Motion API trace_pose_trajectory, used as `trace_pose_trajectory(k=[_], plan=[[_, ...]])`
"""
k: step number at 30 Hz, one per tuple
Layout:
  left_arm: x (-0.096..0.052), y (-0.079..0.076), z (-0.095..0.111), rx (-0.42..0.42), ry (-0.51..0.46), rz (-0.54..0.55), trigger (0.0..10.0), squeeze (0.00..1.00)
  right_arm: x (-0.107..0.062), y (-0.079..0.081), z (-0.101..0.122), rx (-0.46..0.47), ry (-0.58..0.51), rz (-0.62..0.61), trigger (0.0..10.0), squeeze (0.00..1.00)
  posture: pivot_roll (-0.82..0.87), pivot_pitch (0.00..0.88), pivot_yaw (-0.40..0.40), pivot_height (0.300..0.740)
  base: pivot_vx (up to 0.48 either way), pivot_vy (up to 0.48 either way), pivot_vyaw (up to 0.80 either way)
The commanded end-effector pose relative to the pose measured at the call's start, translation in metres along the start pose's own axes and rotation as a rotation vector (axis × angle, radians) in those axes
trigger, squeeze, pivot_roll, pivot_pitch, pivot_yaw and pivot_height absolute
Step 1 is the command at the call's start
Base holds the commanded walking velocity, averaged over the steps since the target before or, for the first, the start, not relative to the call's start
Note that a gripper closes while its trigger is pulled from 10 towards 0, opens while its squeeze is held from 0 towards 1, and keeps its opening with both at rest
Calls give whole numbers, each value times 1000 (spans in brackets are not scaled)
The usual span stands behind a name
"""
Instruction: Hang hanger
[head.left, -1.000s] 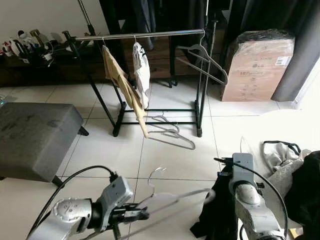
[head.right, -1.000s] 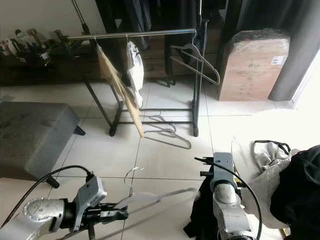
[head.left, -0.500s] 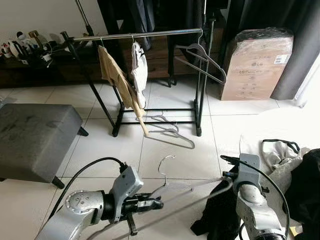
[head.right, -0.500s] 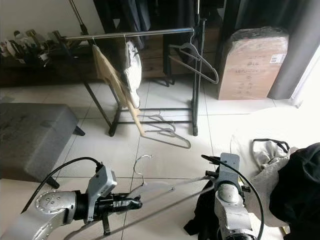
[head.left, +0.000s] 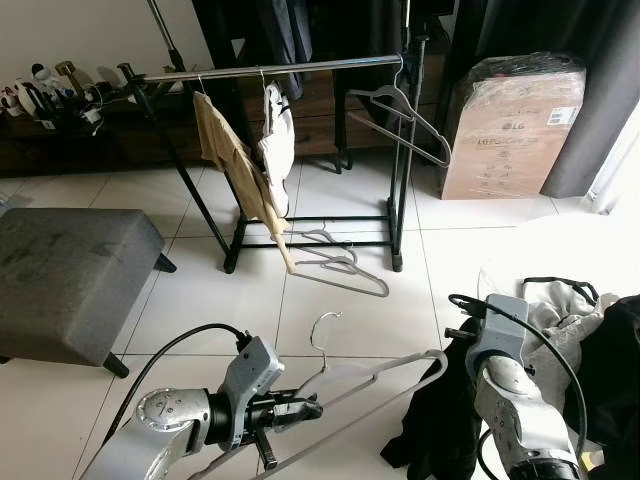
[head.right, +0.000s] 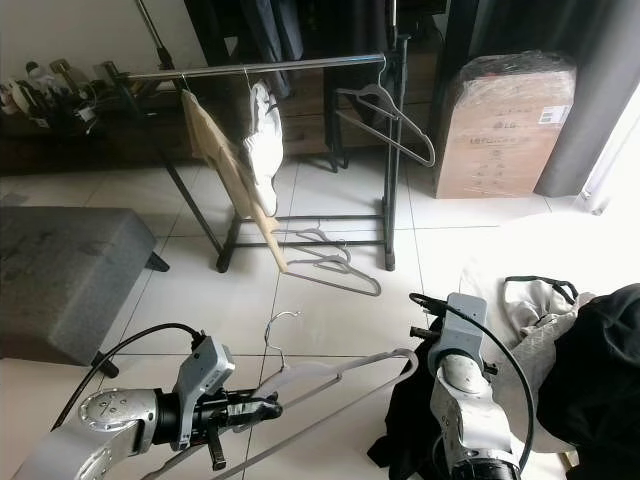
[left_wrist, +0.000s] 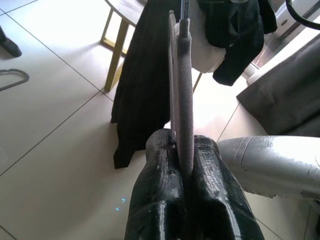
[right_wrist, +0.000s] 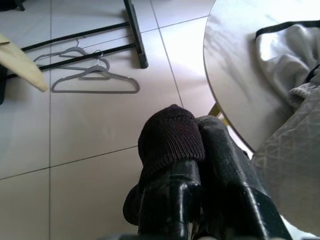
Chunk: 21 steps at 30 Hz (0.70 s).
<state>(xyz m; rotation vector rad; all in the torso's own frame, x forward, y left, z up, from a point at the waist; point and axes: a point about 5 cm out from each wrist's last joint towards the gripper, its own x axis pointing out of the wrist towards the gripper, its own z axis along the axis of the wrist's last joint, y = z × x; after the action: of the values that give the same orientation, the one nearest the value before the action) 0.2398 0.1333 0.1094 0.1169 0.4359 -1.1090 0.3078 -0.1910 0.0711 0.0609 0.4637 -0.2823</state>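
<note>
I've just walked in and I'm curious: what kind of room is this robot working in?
Probably a room in a home, used for sorting clothes: a clothes rack with garments, spare hangers on the tiled floor, and a wrapped cardboard box by dark curtains.

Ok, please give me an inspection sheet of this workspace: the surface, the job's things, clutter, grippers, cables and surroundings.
Surface: white tiled floor.
Job's things: grey hanger held low; clothes rail ahead carries a beige garment, a white garment and an empty hanger.
Clutter: spare hangers on the floor under the rail; clothes heap at right.
Grippers: left gripper shut on the grey hanger; right gripper shut on black knit fabric.
Cables: black cable loops over the left arm.
Surroundings: grey ottoman, wrapped cardboard box.
</note>
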Motion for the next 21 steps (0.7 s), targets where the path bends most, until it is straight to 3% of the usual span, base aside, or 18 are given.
trace_pose_trajectory(k=[1,6,21], plan=[[-2,2,-1,-19,-5,5,10000,0,-3,5,2,7,-1,30,10000,0,-127,167,101,740,0,0,0],[-4,-2,-1,-56,-3,-67,10000,0,-5,9,-2,-6,36,70,10000,0,-124,168,101,740,0,0,0],[5,15,-7,-59,-9,60,10000,0,-10,9,10,28,21,86,10000,0,-134,170,98,740,0,0,0]])
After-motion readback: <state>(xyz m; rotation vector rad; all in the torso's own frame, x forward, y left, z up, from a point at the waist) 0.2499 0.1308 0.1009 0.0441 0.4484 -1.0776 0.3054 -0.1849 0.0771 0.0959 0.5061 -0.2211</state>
